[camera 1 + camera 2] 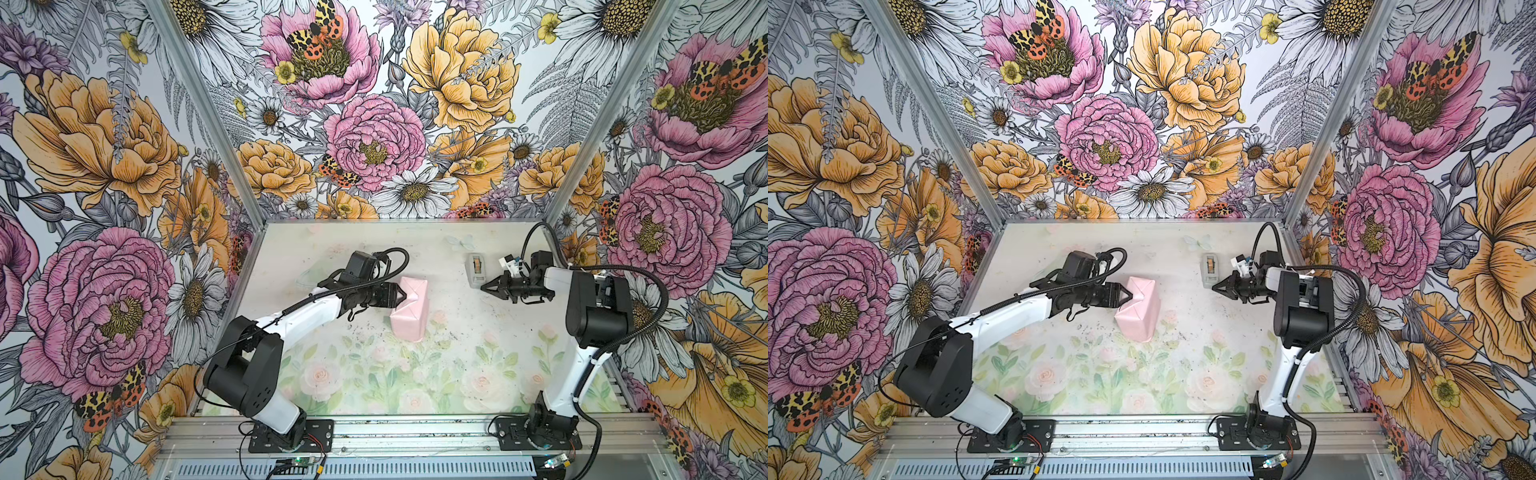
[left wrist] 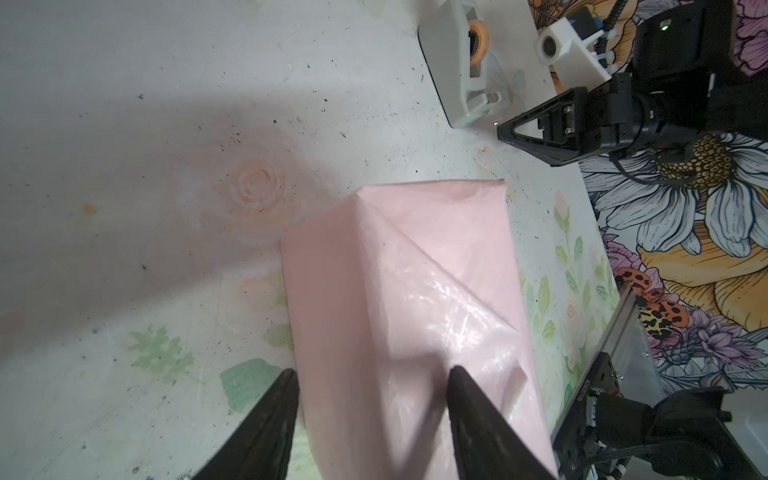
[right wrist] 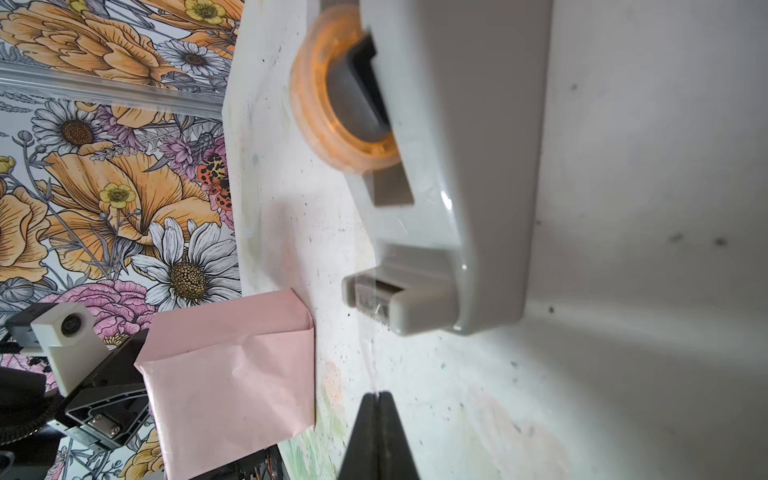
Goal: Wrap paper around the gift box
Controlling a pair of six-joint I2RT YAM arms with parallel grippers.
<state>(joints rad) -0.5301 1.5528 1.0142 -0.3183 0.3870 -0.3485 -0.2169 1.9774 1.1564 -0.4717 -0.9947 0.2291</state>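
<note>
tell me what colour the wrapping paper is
Pale pink; the paper shows best in the left wrist view.

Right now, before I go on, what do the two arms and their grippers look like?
Both match: the left arm and right arm have white link shells, black joint housings and black bolted base plates. A black corrugated cable loops along each. The left gripper and right gripper have black, triangular, tapering fingers. A white boxy camera housing sits on the right wrist.
</note>
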